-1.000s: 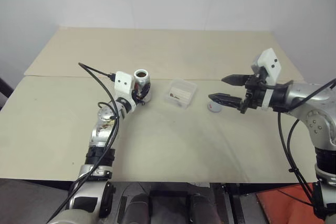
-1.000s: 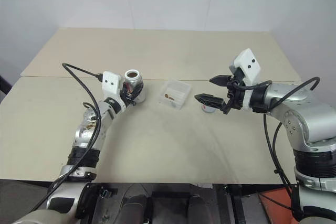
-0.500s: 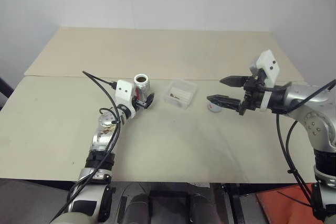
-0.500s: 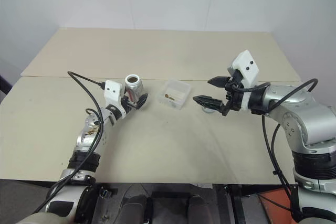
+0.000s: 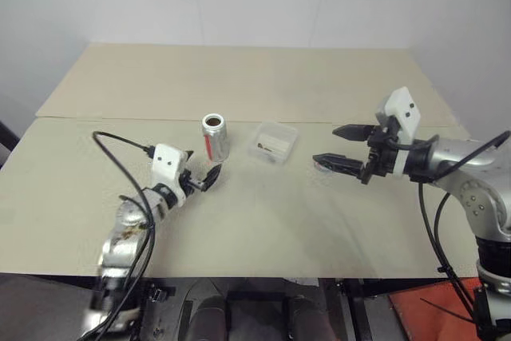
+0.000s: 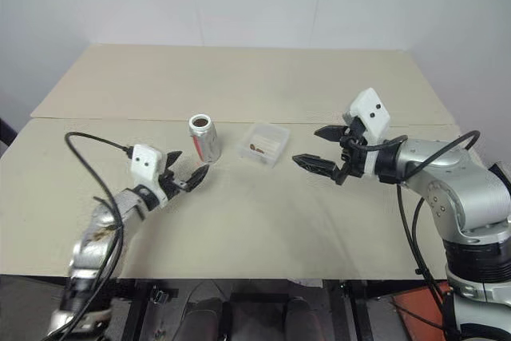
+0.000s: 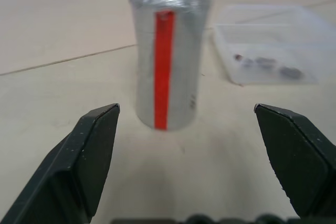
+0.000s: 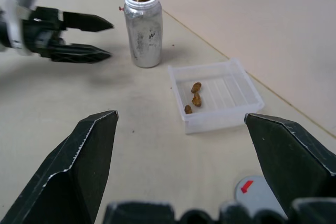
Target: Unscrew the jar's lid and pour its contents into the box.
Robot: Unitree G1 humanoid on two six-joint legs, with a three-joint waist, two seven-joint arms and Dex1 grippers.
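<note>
We keep both end effectors spread wide and empty — left end effector (image 5: 205, 180) at seven o'clock of the upright silvery red-striped jar (image 5: 215, 135), clear plastic box (image 5: 275, 141) holding brown bits (image 8: 193, 98) — retreating without nudging either.

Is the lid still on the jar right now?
No, the jar stands open-topped on the table, and the lid lies apart beyond the box.

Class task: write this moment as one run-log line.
left gripper: open, clear of jar | right gripper: open | jar: upright, uncapped | lid: on table | contents: in box
</note>
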